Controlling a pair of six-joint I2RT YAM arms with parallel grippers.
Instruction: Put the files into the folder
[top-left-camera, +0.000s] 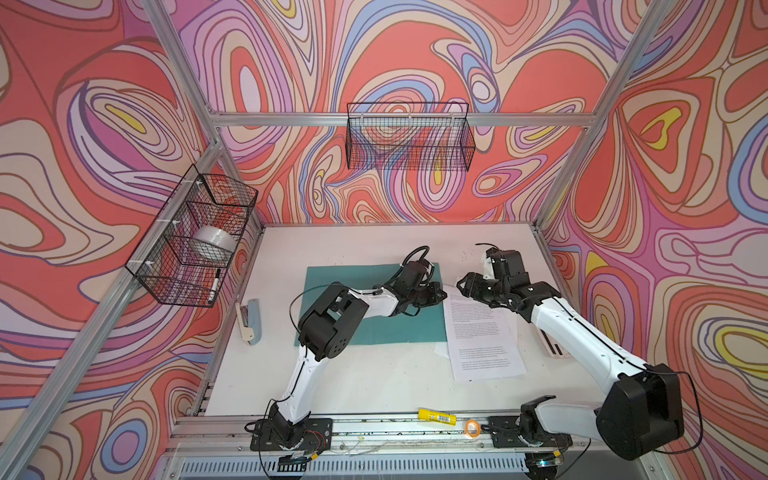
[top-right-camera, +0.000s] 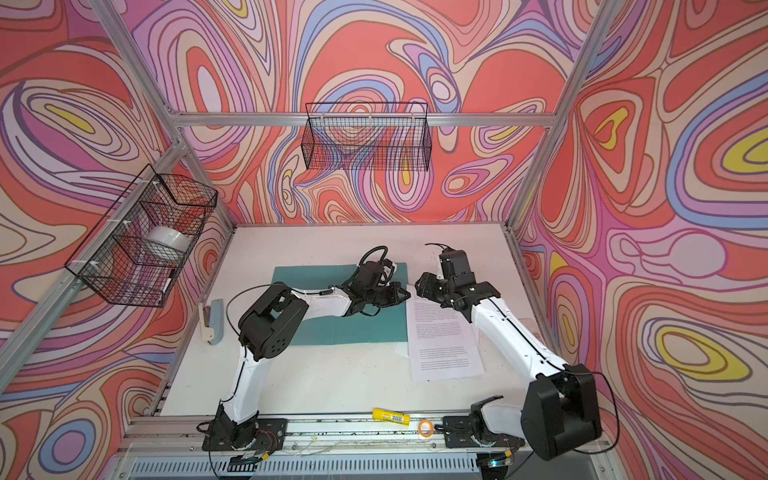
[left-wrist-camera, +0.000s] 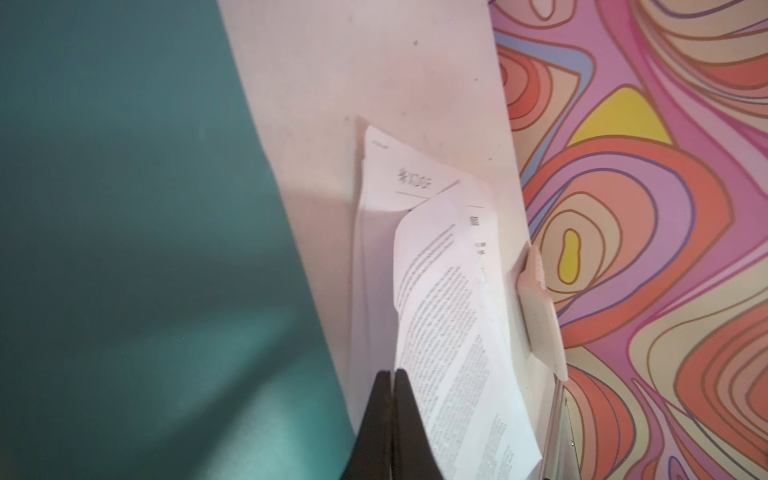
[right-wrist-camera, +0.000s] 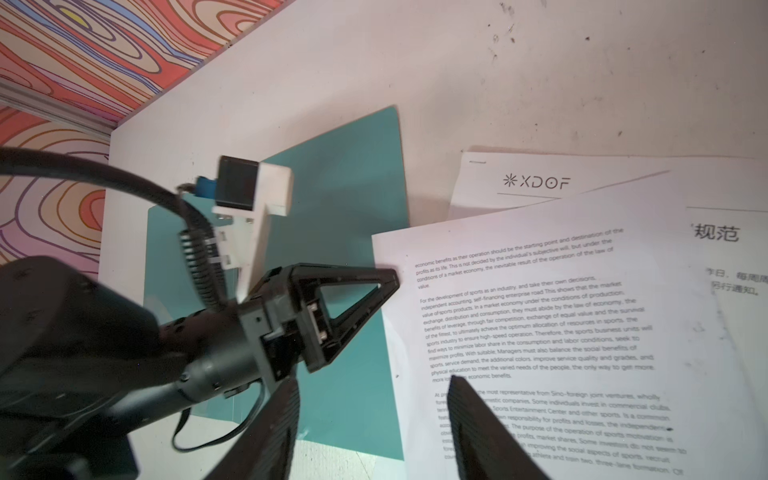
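A yellow glue stick and an orange tape ring are seen on the front rail, with bare table stretched behind them. Mid-table, the files are fanned loosely right of centre. The top sheet's left edge is lapped just over the right edge of the folder, which is laid flat beside them. The left gripper is shown closed at that paper edge; whether a sheet is pinched cannot be told. The right gripper is held open above the same seam. A stapler is seen near the table's left edge. Bare tabletop is shown beyond, up to the back wall.
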